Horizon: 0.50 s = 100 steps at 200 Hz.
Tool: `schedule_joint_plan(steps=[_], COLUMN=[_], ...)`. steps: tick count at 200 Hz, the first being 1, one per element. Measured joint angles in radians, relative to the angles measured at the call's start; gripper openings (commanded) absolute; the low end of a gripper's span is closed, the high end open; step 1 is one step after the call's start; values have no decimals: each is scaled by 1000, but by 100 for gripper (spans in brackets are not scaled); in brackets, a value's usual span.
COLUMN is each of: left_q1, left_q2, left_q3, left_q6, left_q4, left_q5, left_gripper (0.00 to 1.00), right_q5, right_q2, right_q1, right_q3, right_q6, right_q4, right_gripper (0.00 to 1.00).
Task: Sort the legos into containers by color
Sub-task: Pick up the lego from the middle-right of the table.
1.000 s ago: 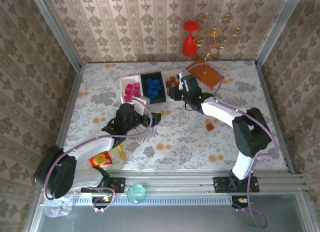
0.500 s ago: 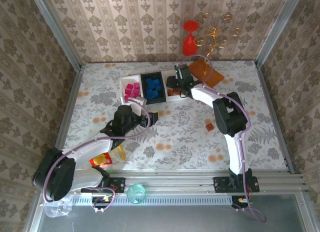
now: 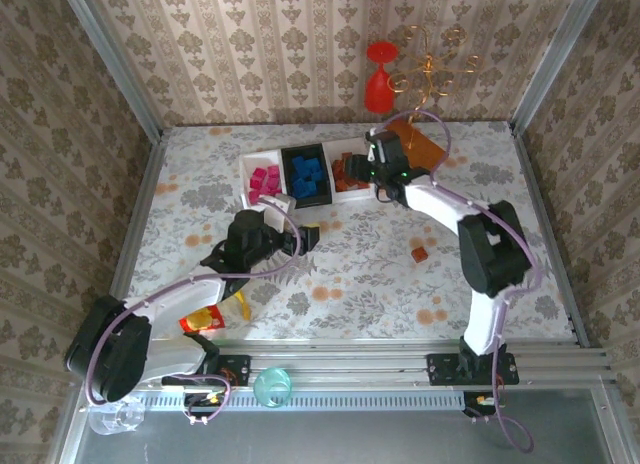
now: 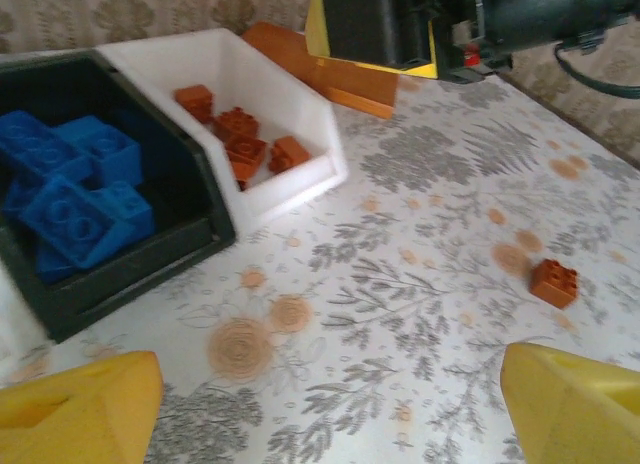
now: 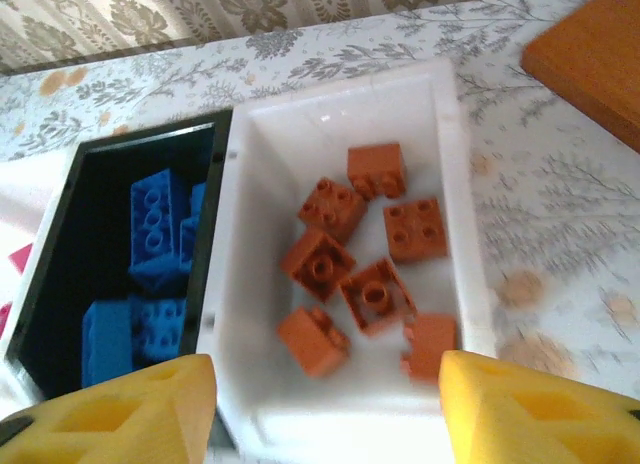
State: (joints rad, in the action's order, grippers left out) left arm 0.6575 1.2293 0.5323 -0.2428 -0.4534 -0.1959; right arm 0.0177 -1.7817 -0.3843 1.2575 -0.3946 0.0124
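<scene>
Worktop (image 3: 350, 284): matte cloth printed with grey and orange flowers. At the far side, three glossy rectangular plastic trays stand side by side: white tray (image 3: 247, 168) holding studded pink bricks (image 3: 263, 181); black tray (image 5: 214, 174) holding blue bricks (image 5: 150, 234); second white tray (image 5: 458, 174) holding seven brown-orange bricks (image 5: 322, 259). One loose brown-orange brick (image 4: 553, 282) lies on the cloth, well apart. Right tool (image 5: 328, 412): yellow wedge fingers spread, empty, above the second white tray. Left tool (image 4: 330, 404): spread wide, empty.

Open table (image 3: 350, 274) in the middle (one stray brick (image 3: 419, 254) aside); trays (image 5: 300, 124) and board (image 5: 590, 64) crowd the far edge.
</scene>
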Motion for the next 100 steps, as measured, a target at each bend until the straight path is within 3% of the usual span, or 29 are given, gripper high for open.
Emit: schedule_joint_plan(steps=[61, 100], left_q1=[84, 88], left_q2=[55, 65], left_q3=[38, 42], left_q6=[21, 23], left_q4=[-4, -4], left_q5=[-79, -86], left_gripper=[89, 89], right_q5=[60, 69], right_q2=[296, 332], right_q1=[74, 105], right_q3=[-425, -521], right_q6=[-26, -56], right_q4=[170, 263], right_gripper=[83, 88])
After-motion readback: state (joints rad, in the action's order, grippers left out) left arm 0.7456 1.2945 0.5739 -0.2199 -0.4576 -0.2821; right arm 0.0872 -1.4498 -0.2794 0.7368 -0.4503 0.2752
